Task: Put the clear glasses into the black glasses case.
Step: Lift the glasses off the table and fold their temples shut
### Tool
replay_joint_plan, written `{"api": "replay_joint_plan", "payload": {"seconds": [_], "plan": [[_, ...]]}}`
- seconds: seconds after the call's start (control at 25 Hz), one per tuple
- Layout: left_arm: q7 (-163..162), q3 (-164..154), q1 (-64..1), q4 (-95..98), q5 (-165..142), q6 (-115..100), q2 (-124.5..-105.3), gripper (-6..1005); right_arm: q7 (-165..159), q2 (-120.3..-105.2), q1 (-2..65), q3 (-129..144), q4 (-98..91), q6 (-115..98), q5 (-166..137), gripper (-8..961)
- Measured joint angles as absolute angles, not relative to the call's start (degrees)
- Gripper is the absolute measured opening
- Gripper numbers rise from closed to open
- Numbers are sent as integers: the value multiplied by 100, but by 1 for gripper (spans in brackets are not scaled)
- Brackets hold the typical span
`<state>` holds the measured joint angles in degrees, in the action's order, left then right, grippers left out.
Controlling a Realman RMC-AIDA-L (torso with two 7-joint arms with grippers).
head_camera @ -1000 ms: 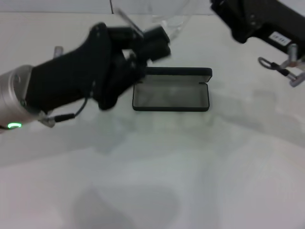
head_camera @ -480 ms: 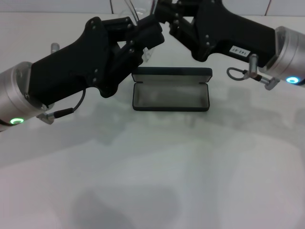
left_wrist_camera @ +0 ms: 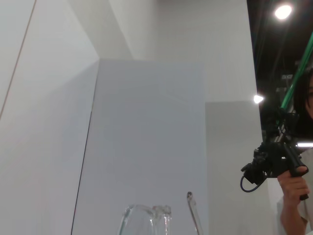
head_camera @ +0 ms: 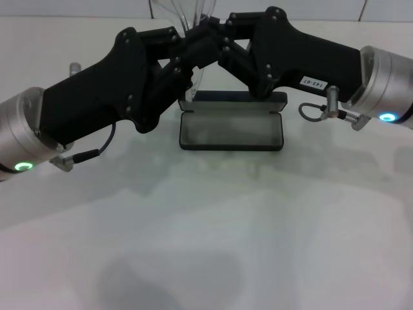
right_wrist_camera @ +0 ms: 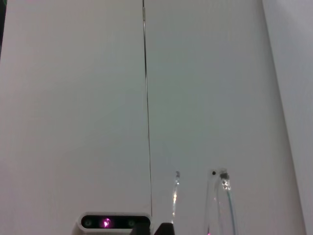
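The black glasses case [head_camera: 231, 131] lies open on the white table, grey lining up, its lid [head_camera: 235, 98] standing at the far side. Above the case's far left corner my left gripper [head_camera: 197, 48] is shut on the clear glasses [head_camera: 187, 11], held upright with one thin arm hanging toward the case. My right gripper [head_camera: 226, 40] has come in from the right and meets the left one at the glasses. In the left wrist view the clear glasses [left_wrist_camera: 146, 220] show their lens edge. Two thin tips of the clear glasses [right_wrist_camera: 221, 196] show in the right wrist view.
The white table [head_camera: 206, 226] spreads out in front of the case. Both wrist cameras look up at white wall panels. A person [left_wrist_camera: 293, 181] holding a device stands far off in the left wrist view. A sensor bar [right_wrist_camera: 115, 222] sits low in the right wrist view.
My right arm swung in from the upper right and now meets the left gripper above the case. The left gripper has come down slightly with the glasses. The case has not moved.
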<state>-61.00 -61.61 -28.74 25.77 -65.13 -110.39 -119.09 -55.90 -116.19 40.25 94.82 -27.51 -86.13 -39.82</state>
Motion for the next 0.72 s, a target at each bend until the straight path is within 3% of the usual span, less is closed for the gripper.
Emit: {"api": "replay_joint_plan", "payload": {"seconds": [0.72], "plan": [[-6100, -6161, -2874, 2562, -6540, -11038, -11908, 112, -5589, -11610, 4018, 9738, -2877, -8550, -3981, 63]]}}
